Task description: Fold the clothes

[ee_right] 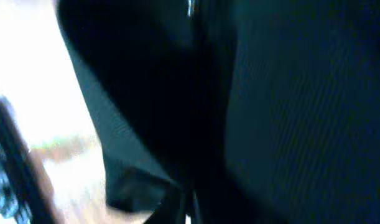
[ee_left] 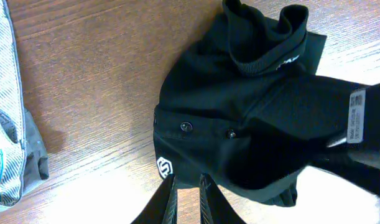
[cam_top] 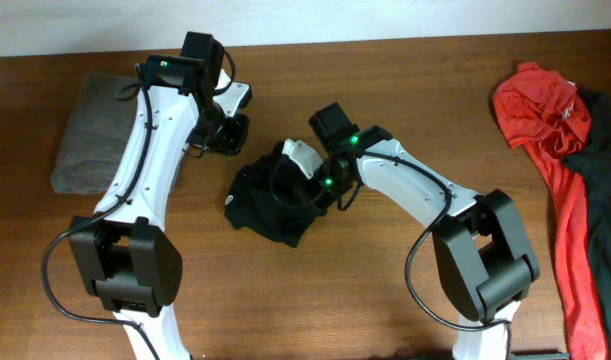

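though plain overhead, garment (cam_top: 265, 208) shows buttons (ee_left: 186, 126)

I count two pincers of mine: one left pincer (cam_top: 225, 138) and one right pincer (cam_top: 323, 188). On the one counter (cam_top: 405, 90) lie four pieces: one black shirt (cam_top: 270, 205), one grey garment (cam_top: 90, 130), one red shirt (cam_top: 545, 110) and one black cloth (cam_top: 597, 150). The black shirt shows two buttons (ee_left: 186, 126).
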You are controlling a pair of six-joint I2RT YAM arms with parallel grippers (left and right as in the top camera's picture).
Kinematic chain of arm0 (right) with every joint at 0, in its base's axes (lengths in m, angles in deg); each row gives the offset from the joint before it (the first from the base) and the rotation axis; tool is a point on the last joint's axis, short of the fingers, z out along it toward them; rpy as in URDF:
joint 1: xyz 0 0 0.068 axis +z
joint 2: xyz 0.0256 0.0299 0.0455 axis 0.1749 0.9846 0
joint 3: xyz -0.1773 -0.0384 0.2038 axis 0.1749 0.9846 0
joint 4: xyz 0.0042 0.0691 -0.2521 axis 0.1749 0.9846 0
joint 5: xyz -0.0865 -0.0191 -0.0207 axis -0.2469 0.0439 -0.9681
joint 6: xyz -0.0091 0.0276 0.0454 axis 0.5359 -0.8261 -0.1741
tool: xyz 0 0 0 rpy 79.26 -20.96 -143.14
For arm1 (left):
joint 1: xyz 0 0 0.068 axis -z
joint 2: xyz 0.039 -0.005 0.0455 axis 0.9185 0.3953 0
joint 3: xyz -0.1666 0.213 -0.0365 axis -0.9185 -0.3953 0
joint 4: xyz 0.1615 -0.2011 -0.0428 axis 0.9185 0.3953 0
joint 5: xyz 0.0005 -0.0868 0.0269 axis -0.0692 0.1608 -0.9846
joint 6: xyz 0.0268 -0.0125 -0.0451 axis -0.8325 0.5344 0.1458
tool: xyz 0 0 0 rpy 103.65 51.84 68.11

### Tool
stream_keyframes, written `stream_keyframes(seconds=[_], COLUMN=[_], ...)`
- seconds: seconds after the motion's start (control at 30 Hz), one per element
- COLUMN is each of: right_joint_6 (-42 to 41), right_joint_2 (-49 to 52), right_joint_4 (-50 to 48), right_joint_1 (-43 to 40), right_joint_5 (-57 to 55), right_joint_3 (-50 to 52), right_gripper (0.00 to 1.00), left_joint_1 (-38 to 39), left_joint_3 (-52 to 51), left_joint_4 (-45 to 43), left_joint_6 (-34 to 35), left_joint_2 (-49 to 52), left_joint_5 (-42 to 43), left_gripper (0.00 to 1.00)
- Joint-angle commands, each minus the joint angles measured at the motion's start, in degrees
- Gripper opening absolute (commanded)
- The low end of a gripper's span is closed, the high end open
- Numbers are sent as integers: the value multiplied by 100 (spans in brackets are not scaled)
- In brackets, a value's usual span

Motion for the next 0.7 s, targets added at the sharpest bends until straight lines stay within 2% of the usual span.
stream_keyframes(seconds=[0.0,0.23,0.3,0.37,0.4,0.43,0.5,0.57,0.6,0.67], right_joint_6=[214,199,192,195,195,197,221,422,553,1058], right_joint_2=[-129,-127,-160,-234,-293,-380,-444,-549,-595,-671], right_joint_4=[341,1204,1357,1534,1661,1797,1832,1862,1853,1661], right_joint_1=[-306,-601,-686,-785,-855,-966,-1051,-1191,-1237,-1298], right_joint_5=[-210,-1539,-1565,-1567,-1543,-1419,-1169,-413,63,1888], right_joint_3=[26,26,26,26,26,26,26,26,26,26], right_gripper=[4,4,4,18,31,35,34,29,29,26], left_joint_1=[11,11,11,11,11,11,13,13,13,13], left_joint_3=[15,15,15,15,15,15,9,-37,-105,-306], left_joint_4=[4,-17,-11,-9,-9,-13,-24,-74,-142,-343], left_joint_6=[-76,-74,-74,-74,-74,-72,-70,-70,-70,52], left_joint_2=[-35,-35,-35,-35,-35,-35,-35,-28,-28,-24], left_joint_5=[-22,-20,-20,-17,-17,11,92,269,264,269], left_gripper=[14,15,16,20,24,32,33,34,41,44])
